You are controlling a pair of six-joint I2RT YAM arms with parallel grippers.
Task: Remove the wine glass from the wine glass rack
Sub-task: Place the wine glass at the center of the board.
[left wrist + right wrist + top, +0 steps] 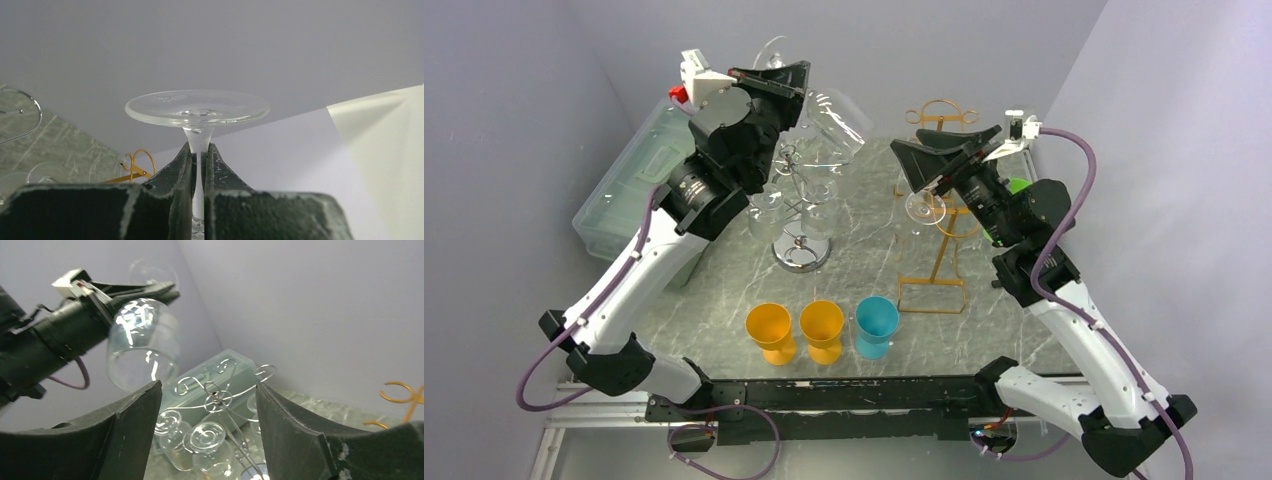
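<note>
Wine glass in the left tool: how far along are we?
Done: left tool shut on the wine glass stem, glass clear of the silver rack. In hand: held aloft, foot up. Left: set it down; other glasses hang on the rack; right tool open, empty.

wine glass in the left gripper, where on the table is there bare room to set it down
Best bare patch: the marble table between the silver rack and the gold rack, behind the teal cup. A smaller strip lies left of the orange cups, by the left arm. Crowded: around the silver rack's hanging glasses and along the cup row.
</note>
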